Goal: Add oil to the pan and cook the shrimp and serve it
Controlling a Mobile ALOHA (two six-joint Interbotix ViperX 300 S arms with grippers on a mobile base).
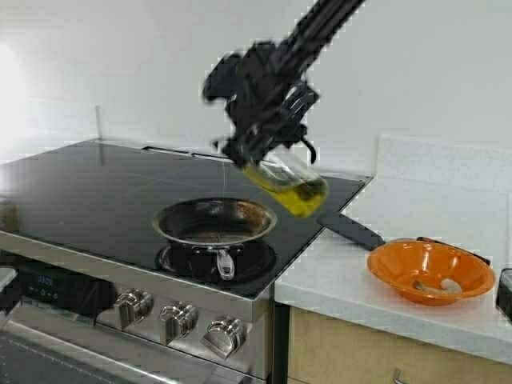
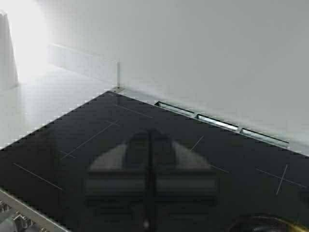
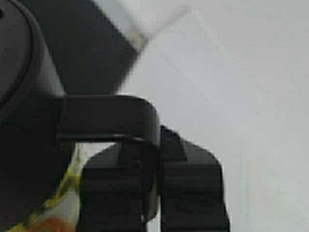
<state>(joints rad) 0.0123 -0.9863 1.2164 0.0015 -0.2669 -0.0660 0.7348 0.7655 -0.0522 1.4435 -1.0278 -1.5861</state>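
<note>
2 arms on the rig, only 1 at work. Right gripper (image 1: pixel 268 140), upper centre of the high view, clamped on the black side handle (image 3: pixel 108 118) of the tall clear glass jug (image 1: pixel 288 186); jaws closed tight around that handle in the right wrist view. Jug tipped steeply, black lid end up and left, yellow-green oil (image 1: pixel 296 196) pooled toward the lower right corner of the glass. Held just above and to the right of the round shallow steel frying pan (image 1: pixel 214 222), centre frame, on the front burner of the black glass cooktop (image 1: pixel 88 192). Tilt judged as not set for pouring, and no stream visible. Pan's short metal handle (image 1: pixel 225 260) pointing toward the knobs.

Small pale curled shrimp (image 1: pixel 436 285) waiting inside the orange bowl (image 1: pixel 408 260), lower right on the white counter (image 1: pixel 352 272), well apart from the pan.

Left gripper (image 2: pixel 150 193) visible in the left wrist view; jaws shut on nothing.
</note>
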